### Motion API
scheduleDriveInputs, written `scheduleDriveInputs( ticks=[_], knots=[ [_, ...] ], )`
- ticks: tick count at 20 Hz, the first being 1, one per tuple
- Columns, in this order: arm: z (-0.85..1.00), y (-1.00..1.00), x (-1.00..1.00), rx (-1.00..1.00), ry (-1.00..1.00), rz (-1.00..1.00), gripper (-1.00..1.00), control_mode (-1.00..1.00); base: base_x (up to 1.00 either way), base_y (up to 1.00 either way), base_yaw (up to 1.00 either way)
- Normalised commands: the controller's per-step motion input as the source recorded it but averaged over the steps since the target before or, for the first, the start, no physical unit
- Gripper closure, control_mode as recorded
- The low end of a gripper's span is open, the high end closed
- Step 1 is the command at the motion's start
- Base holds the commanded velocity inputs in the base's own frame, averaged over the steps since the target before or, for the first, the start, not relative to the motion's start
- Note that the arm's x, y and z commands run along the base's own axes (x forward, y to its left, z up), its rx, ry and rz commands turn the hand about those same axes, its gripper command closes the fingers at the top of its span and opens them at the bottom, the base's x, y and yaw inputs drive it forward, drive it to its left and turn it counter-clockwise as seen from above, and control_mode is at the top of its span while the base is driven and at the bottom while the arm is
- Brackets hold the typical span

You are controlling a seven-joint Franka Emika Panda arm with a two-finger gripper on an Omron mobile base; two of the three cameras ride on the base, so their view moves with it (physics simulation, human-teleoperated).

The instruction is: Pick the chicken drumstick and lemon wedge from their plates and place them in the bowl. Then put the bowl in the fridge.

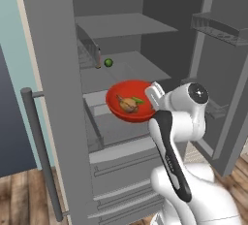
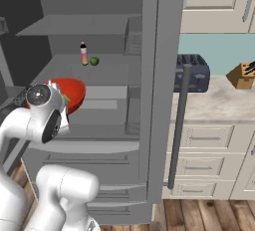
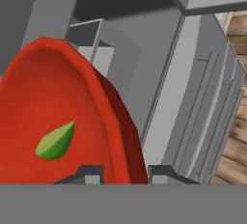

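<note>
Bowl held at open fridge.
Gripper clamped on red rim, 2 fingers either side; drumstick and lemon wedge inside, above lower shelf; green ball and bottle farther back.

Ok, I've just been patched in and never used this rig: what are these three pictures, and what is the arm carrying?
It is a white robot arm on a driving base, facing an open grey fridge. Two pictures come from cameras on the base, behind the arm to its left and right. The third looks along the end effector, whose two dark tips pinch the rim of the red bowl. So the bowl is held, in front of the fridge's shelves. Inside it lie the brown chicken drumstick and the yellow-green lemon wedge. On a fridge shelf stand a small bottle and a green round fruit. A toaster and knife block sit on the counter.
</note>
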Motion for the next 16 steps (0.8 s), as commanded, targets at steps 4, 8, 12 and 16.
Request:
scheduleDriveInputs(
  ticks=[4,8,12,16],
  knots=[
    [0.43,-0.21,-0.10,0.00,0.00,-0.01,1.00,-1.00,0.00,0.00,0.00],
    [0.32,-0.15,0.08,-0.02,0.05,0.00,1.00,-1.00,0.00,0.00,0.00],
    [0.37,-0.05,0.16,-0.01,0.00,0.00,1.00,-1.00,0.00,0.00,0.00],
    [0.40,0.00,0.23,-0.06,0.00,-0.10,1.00,-1.00,0.00,0.00,0.00]
  ],
)
